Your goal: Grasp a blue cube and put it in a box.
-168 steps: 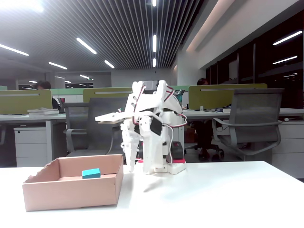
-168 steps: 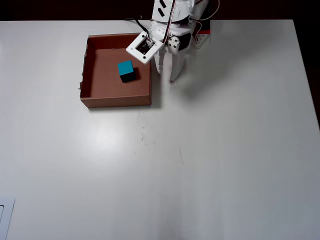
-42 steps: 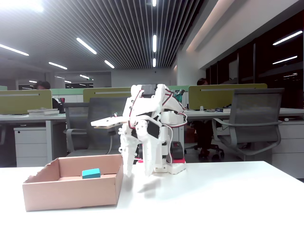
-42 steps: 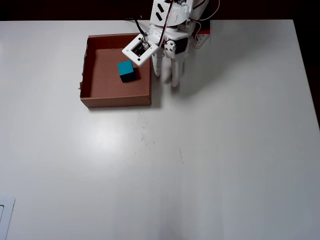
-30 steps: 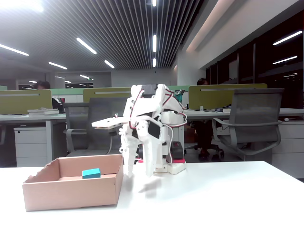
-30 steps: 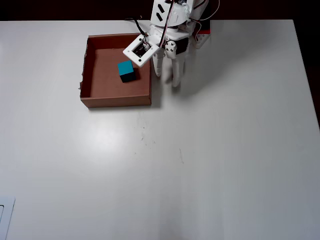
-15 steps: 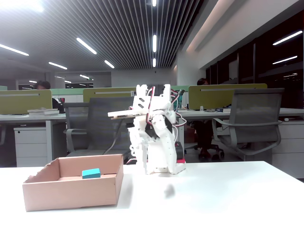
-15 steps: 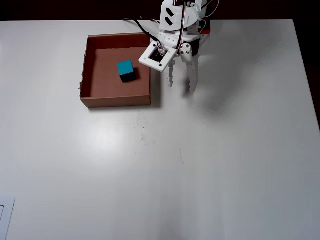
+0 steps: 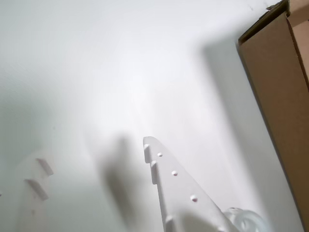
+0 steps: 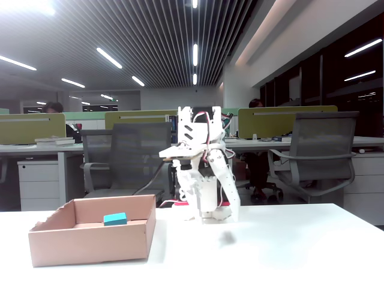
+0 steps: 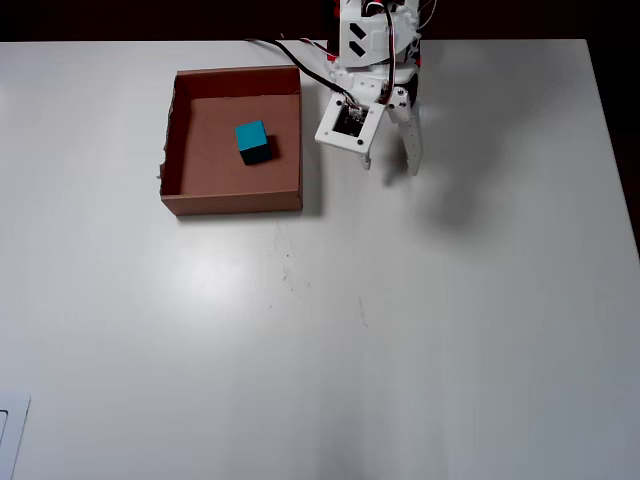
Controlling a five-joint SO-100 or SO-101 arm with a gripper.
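Teal-blue cube point(image 11: 252, 141); brown box point(image 11: 230, 199); white table point(image 11: 420, 330).

White 3D-printed plastic arm point(image 11: 372, 55) on red base point(image 10: 219, 204).
Thin black, red and white cables looped along links; black servo bodies between white shells; pale tapered gripper point(image 11: 391, 168), small round studs on finger point(image 9: 176, 191).

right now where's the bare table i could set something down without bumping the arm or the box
Most of the table is bare: everything in front of the box and all the right half in the overhead view. It is crowded only at the far edge, where the open gripper hangs just right of the box, which holds the blue cube.
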